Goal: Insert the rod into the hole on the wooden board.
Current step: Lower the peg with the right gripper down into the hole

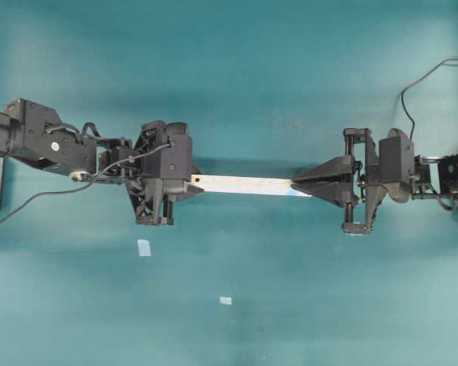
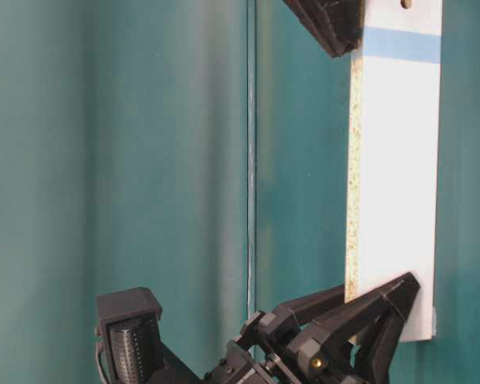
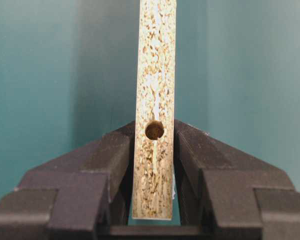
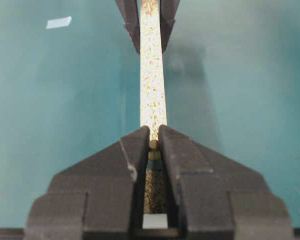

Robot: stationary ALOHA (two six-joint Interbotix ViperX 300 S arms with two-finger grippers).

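Note:
The wooden board (image 1: pixel 244 184) stands on its long narrow edge on the teal table between both arms. My left gripper (image 1: pixel 192 186) is shut on its plain end, its pads flat against the board's wide faces; the dark hole (image 3: pixel 154 130) in the speckled edge lies between its tips. My right gripper (image 4: pixel 153 134) is shut on the rod (image 4: pixel 153 145), a tiny cream peg pinched at the fingertips. The peg stands over the board's narrow edge beside the light-blue patch (image 2: pixel 402 46). A small hole (image 2: pixel 406 4) shows just past that patch. Whether the peg's tip sits in a hole is hidden by the fingers.
Two small pale-blue squares (image 1: pixel 143 247) (image 1: pixel 226 300) lie flat on the teal table in front of the arms; one pale-blue square (image 4: pixel 59 22) also shows in the right wrist view. A black cable (image 1: pixel 424 80) loops at the back right.

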